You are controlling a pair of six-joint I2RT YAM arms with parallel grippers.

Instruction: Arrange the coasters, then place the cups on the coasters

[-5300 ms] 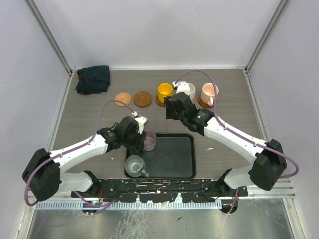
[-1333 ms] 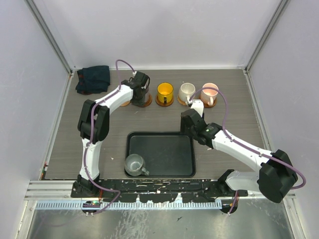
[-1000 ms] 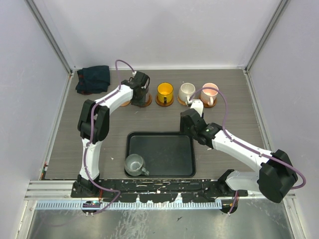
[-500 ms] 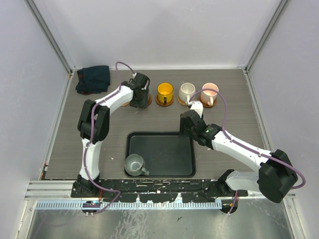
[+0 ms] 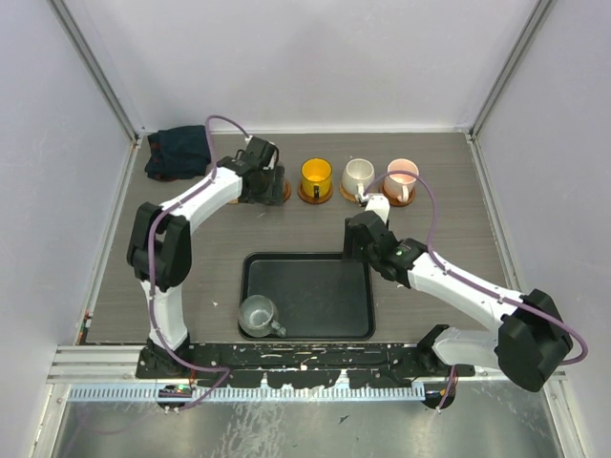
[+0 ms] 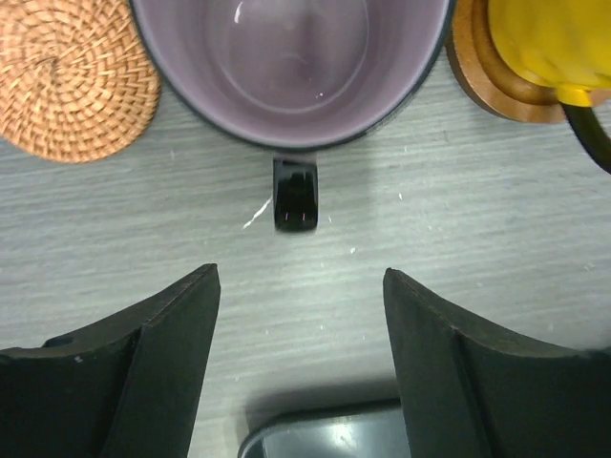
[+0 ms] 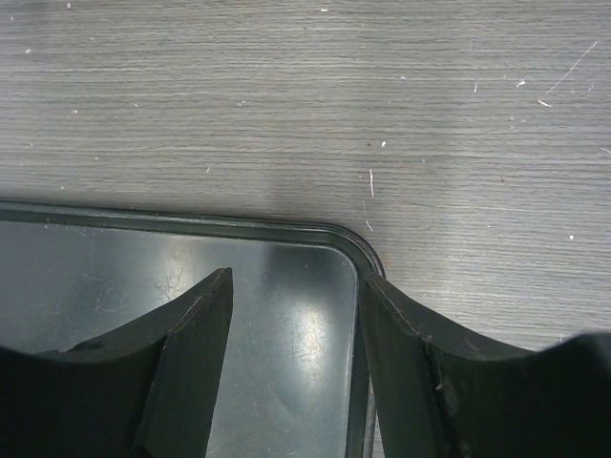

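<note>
Now the left tool (image 6: 298,277) has let go of the purple cup (image 6: 291,57): its two fingers stand apart on either side of the handle (image 6: 295,196), touching nothing, with bare bench (image 5: 172,258) between them. The cup stands upright beyond the far left corner of the black tray (image 5: 325,296), on the fourth coaster (image 5: 284,195), whose brown edge just shows past the tool from above. I take that cup as delivered. Further from the tray on that same side lies a woven coaster (image 6: 67,76), bare. Beyond the tray's far edge the yellow cup (image 5: 316,176), cream cup (image 5: 359,174) and pink cup (image 5: 401,176) each sit on a coaster. The grey-green cup (image 5: 257,314) is inside the tray at its near left corner, so by my reckoning one cup and one coaster are left to pair.

The right tool (image 7: 294,281) hangs over the tray's far right corner, fingers apart and empty.

A second ago the left tool was closed around the purple cup at this same spot; since then it has opened and drawn back a little, and the arm's elbow has swung outward, away from the tray. Some five seconds back it held that cup at the tray's far left corner, both coasters beyond were bare, and the right tool was up among the yellow and cream cups
</note>
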